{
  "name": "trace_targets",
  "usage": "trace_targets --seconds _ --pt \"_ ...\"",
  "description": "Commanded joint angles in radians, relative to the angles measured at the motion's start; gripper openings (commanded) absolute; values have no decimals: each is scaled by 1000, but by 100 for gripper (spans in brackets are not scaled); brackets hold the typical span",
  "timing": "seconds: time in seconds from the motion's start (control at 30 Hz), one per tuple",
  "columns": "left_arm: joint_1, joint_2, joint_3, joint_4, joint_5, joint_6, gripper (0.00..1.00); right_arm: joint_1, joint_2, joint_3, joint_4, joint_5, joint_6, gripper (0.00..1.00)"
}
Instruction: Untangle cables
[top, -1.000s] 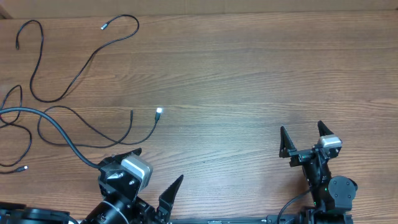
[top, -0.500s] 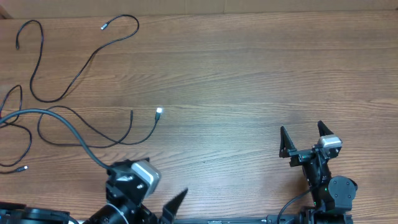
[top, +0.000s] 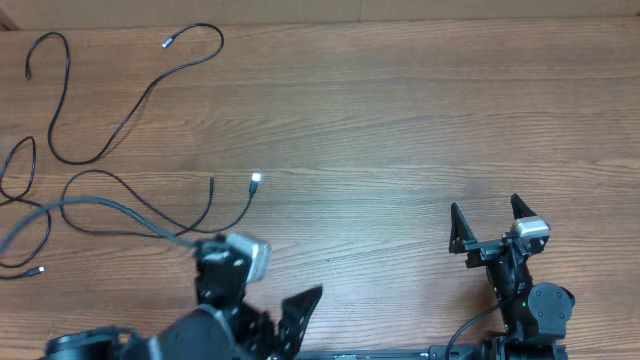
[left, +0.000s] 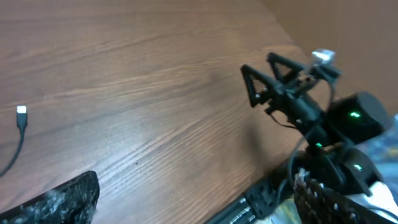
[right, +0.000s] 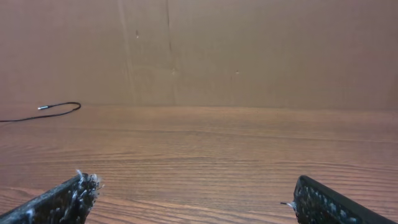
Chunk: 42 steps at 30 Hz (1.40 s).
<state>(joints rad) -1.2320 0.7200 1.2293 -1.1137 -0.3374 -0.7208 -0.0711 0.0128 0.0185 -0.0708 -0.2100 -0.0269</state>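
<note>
Left pincer (left: 196, 180) wide; cable (top: 247, 205) tip away

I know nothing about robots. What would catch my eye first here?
Thin black cables snake loosely over the wooden table at far left, one plug tip gleaming white. At the near edge sit two black claws, the left gripper and the right gripper, both wide open and empty.

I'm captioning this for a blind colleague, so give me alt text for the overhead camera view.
Thin black cables lie as loose curving strands across the left side of a wooden table. Both arms sit at the near edge, left gripper and right gripper open and holding nothing.
</note>
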Motion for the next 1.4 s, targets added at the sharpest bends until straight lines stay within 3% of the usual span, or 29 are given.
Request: trace_targets --seconds 0.0,0.1,0.27,0.43,0.6,0.97,1.37 --pt "185 -2 -78 79 301 265 99 4 -10 -10 5 0 -4 100" --pt "374 -2 -159 215 534 514 100 4 -10 -10 5 0 -4 100" --pt "585 -3 -298 401 808 727 100 4 -10 -10 5 0 -4 100" --pt "779 -3 -431 515 914 726 100 4 -10 -10 5 0 -5 100" --pt "905 -54 -499 522 914 706 100 4 -10 -10 5 0 -5 100" --pt "1134 -373 -679 529 905 708 100 4 -10 -10 5 0 -4 100" --pt "1169 -463 -695 499 822 725 100 4 -10 -10 5 -1 -5 100"
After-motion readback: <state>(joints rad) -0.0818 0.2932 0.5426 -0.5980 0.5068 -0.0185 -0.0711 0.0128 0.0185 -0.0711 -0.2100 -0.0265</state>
